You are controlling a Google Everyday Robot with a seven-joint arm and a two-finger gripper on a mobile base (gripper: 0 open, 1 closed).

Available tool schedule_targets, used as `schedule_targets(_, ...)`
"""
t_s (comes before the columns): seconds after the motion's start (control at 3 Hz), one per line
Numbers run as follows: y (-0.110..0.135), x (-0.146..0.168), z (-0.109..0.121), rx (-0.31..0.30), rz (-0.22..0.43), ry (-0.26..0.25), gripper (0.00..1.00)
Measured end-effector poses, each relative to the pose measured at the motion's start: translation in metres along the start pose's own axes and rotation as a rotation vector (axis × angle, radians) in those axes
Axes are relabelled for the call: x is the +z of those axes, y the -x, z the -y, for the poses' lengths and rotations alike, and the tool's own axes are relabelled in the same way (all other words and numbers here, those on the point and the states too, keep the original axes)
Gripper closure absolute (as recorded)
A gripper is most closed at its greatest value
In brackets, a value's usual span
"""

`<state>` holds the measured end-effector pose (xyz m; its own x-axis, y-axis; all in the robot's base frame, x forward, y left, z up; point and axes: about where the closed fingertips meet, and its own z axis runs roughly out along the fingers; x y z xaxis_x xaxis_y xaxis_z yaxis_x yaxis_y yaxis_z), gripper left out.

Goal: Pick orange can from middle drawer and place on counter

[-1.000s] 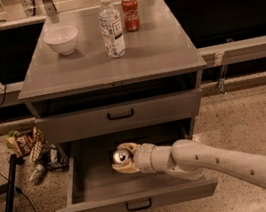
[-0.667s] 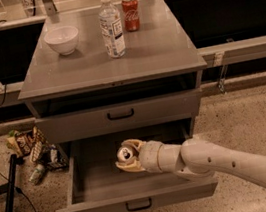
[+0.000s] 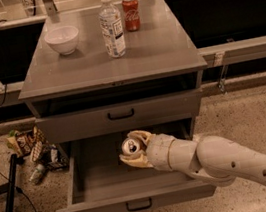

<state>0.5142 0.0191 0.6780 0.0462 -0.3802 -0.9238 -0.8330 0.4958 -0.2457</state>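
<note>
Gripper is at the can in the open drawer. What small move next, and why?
Probably keep lifting the can. The gripper looks shut on the can, in front of the upper drawer, and the counter lies above that, so the can must go higher.
</note>
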Motion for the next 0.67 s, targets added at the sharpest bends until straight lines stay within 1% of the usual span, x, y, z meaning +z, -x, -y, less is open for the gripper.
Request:
schedule_targets(0.33,0.004,-0.002,0.005,0.003,0.003,-0.008,1.0)
schedule_targets(0.67,0.034,-0.018,0.049,0.039,0.029,-0.073,1.0)
